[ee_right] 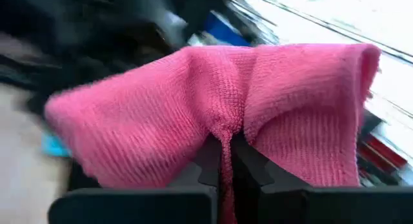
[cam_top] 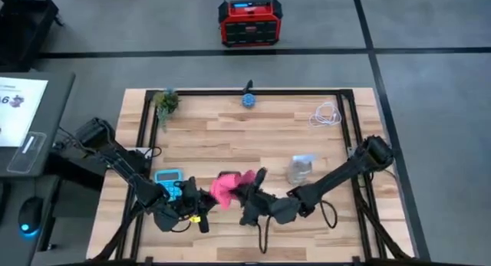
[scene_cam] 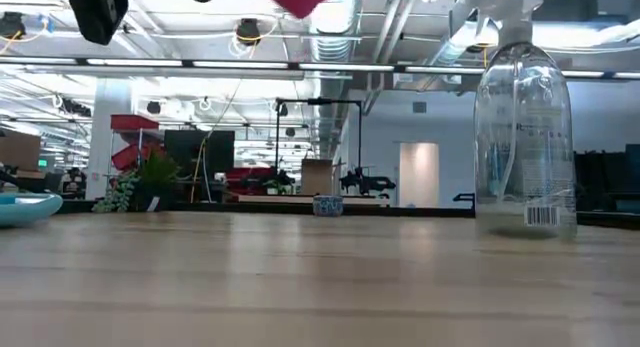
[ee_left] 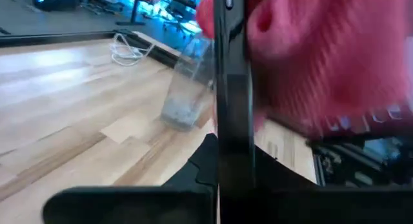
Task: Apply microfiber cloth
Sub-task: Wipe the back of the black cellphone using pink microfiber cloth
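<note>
Right gripper (ee_right: pixel 226 161) is pinched tight on the microfiber cloth (ee_right: pixel 213 114), its two fingers closed on a gathered fold at the cloth's middle, so the pink fabric fans out to both sides above the fingertips. In the high view that cloth (cam_top: pixel 228 186) sits at about 10 o'clock from the right gripper (cam_top: pixel 247 195), raised off the wooden table (cam_top: pixel 230 136) near its front middle. Left gripper (cam_top: pixel 193 207) is at the cloth's 8 o'clock, and in its wrist view it grips a thin dark phone (ee_left: pixel 231 88) edge-on, the cloth touching the phone's far face.

Counted: one cloth, one phone, one light blue calculator (cam_top: pixel 169 177) at the left gripper's 11 o'clock, one clear spray bottle (cam_top: pixel 300 168), one white cable (cam_top: pixel 327 115), one small plant (cam_top: pixel 166 102), two arms.
</note>
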Tool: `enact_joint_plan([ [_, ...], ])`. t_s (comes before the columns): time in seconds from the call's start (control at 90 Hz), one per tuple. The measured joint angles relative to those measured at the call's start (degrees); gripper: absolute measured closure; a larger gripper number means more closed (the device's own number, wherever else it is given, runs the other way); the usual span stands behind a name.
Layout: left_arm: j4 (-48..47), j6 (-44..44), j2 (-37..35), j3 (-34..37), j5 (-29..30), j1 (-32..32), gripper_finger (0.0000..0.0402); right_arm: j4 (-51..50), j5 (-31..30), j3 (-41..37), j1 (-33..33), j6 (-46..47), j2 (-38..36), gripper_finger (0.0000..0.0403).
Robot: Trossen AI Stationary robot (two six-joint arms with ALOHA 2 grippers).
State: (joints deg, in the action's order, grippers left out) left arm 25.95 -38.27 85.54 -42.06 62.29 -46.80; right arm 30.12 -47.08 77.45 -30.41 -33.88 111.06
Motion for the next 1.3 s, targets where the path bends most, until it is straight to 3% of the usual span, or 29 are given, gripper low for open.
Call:
enact_joint_plan([
  [0.1, 2.45, 2.11, 0.0, -0.11, 0.04, 0.12, 0.0395, 0.0, 11.46, -0.07, -0.26, 0.84, 1.93, 0.0403],
  [0.222, 5.37, 5.3, 0.0, -0.13, 0.71, 0.56, 0.0395, 1.1, 11.92, 0.17, 0.64, 0.88, 2.82, 0.0403],
  [0.322, 6.27, 6.75, -0.02, -0.09, 2.25, 0.65, 0.0395, 1.67, 3.98, 1.1, 0.99, -1.09, 3.65, 0.0403],
  [0.467, 7.21, 6.94, -0.08, -0.15, 3.06, 0.67, 0.0395, 4.32, -14.83, 2.01, 0.5, -2.3, 3.48, 0.0403],
  [0.522, 7.2, 6.84, -0.09, -0.15, 3.53, 0.81, 0.0395, 4.67, -17.08, 1.99, 0.29, -3.07, 3.09, 0.0403],
  [0.589, 7.14, 7.17, -0.09, -0.15, 3.23, 0.76, 0.0395, 4.68, -14.72, 1.95, -0.13, -2.35, 3.07, 0.0403],
  [0.767, 6.95, 8.55, -0.02, -0.15, 0.54, 0.87, 0.0395, -1.5, 2.26, 1.95, -0.25, 3.24, 3.46, 0.0403],
  [0.878, 8.1, 9.87, 0.13, -0.13, 0.72, 0.87, 0.0395, -6.12, 8.33, 1.95, 0.12, 3.51, 3.55, 0.0403],
  [0.933, 10.01, 10.98, -0.01, -0.27, 1.04, 0.88, 0.0395, -8.3, 8.42, 1.91, 0.18, 3.64, 3.63, 0.0403],
  [0.978, 10.66, 11.65, -0.07, -0.31, 1.24, 0.87, 0.0395, -8.88, 5.06, 1.87, 0.06, 3.57, 3.78, 0.0403],
  [1.1, 11.43, 13.15, -0.08, -0.22, 3.47, 0.91, 0.0395, -6.74, -14.89, 1.88, -0.89, 4.0, 3.81, 0.0403],
  [1.133, 11.48, 13.15, -0.11, -0.22, 3.64, 0.87, 0.0395, -6.82, -17.91, 1.88, -1.02, 4.21, 3.69, 0.0403],
  [1.211, 11.06, 13.16, -0.11, -0.18, 3.72, 0.76, 0.0395, -7.14, -17.11, 1.88, -1.37, 4.32, 3.66, 0.0403],
  [1.3, 10.69, 13.07, -0.11, -0.17, 1.72, 0.63, 0.0395, -7.55, -6.94, 1.82, -1.84, 4.56, 3.66, 0.0403],
])
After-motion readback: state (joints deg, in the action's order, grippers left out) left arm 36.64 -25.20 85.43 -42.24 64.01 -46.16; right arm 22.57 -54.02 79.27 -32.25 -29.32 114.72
